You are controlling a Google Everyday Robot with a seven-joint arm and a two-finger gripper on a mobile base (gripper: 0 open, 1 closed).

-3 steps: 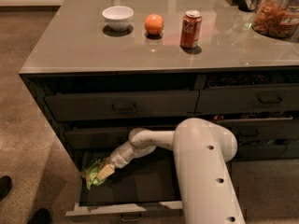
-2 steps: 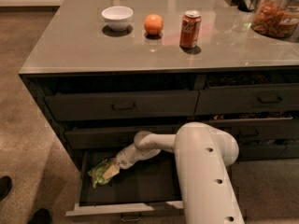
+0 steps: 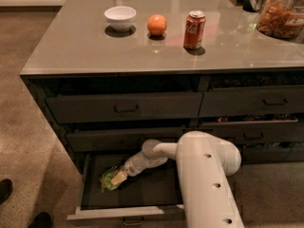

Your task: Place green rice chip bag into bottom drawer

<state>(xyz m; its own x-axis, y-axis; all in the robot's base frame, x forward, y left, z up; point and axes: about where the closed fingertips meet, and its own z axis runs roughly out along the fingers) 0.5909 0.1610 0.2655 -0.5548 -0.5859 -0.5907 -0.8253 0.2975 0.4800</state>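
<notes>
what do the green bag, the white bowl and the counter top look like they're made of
The green rice chip bag, inside the bottom drawer at the gripper: thin crinkly plastic or foil film, judging by its creases; white bowl: probably glazed ceramic, smooth and glossy; counter top: hard polished grey slab, stone or glass-like; it mirrors the lights.

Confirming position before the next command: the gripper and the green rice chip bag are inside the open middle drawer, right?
No, wrong drawer: the camera view shows the gripper and the green rice chip bag inside the open bottom drawer.
</notes>
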